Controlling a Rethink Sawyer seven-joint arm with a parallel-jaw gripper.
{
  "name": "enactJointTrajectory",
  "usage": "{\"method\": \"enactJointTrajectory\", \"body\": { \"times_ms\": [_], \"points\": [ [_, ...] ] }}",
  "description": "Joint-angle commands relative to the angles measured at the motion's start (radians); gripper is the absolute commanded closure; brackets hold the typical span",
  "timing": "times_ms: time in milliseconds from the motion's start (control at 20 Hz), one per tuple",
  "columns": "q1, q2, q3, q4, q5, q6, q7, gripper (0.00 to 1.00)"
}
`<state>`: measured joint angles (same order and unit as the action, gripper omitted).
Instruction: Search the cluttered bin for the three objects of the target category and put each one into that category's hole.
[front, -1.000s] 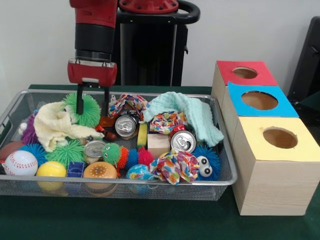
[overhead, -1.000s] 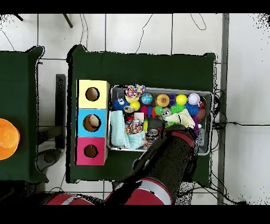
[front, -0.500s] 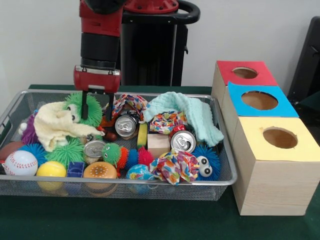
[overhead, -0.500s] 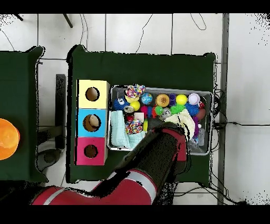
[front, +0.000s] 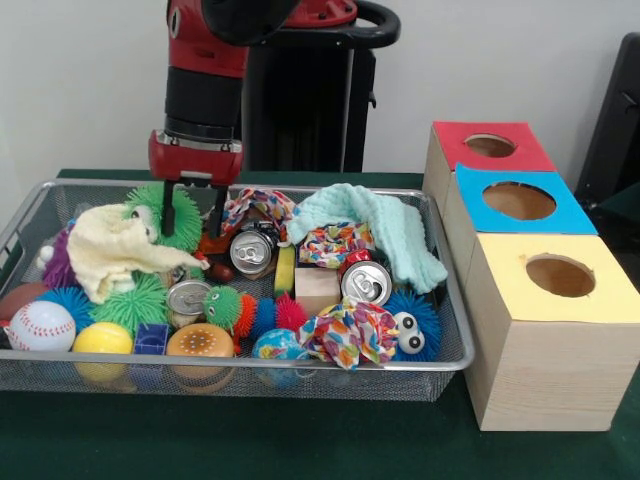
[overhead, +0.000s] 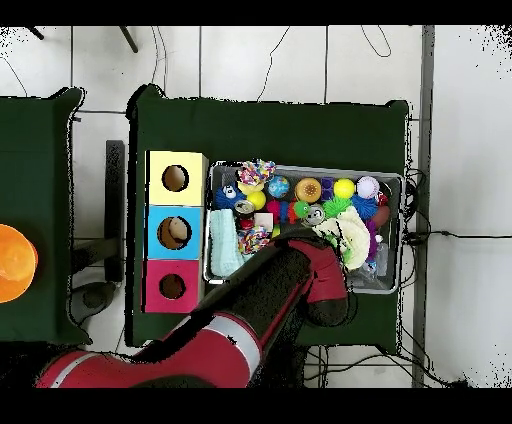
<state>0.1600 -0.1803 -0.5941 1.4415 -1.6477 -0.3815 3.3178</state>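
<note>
Front view: target category isn't stated, so which 3 things count can't be told. Nearest candidate is the green spiky rubber ball (front: 172, 213) in left half of the wire mesh bin (front: 445, 300), partly under the pale yellow knitted cloth (front: 112, 250). Ball sits directly below the claw (front: 194, 215), w/ one finger over its right half, the other just right of it. No long axis, it's round. Claw is spread open, holds nothing, tips level w/ ball's lower half; contact unclear. Silver drink can (front: 250, 251) lies just right and nearer. Yellow-topped wooden box (front: 555, 335), w/ blue and red ones behind, stands well apart, right of bin on green tabletop (front: 300, 440).
</note>
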Motion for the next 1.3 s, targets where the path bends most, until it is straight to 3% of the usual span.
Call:
{"method": "enactJointTrajectory", "body": {
  "times_ms": [50, 300, 350, 1000, 1300],
  "points": [
    [0.01, 0.095, 0.03, -0.073, -0.039, -0.022, 0.166, 0.0],
    [0.021, 0.112, 0.012, -0.086, -0.043, -0.038, 0.171, 0.0],
    [0.022, 0.115, 0.008, -0.088, -0.039, -0.041, 0.169, 1.0],
    [-0.017, 0.064, 0.049, -0.079, 0.013, -0.024, 0.072, 1.0],
    [-0.051, -0.059, 0.109, -0.037, 0.078, -0.101, 0.03, 1.0]
  ]
}}
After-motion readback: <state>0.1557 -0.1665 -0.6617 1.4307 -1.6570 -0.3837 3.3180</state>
